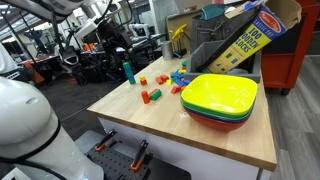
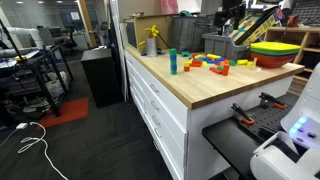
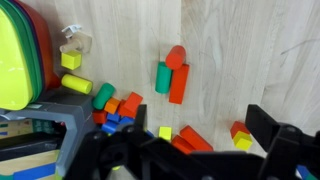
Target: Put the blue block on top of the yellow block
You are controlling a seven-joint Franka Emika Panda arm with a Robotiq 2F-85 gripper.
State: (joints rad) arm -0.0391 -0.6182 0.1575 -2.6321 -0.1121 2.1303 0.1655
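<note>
In the wrist view my gripper is open and empty, high above the wooden table. Small blue blocks lie in a heap of orange and red blocks at lower left, partly hidden by my left finger. One small yellow block lies between my fingers, beside red blocks. Another yellow block lies by my right finger, and a third near the bowls. In both exterior views the blue pieces show in the block heap.
A stack of square bowls, yellow-green on top, stands beside the heap. A tower of green and blue blocks stands apart. A green cylinder and red pieces lie mid-table. A block box is at the back.
</note>
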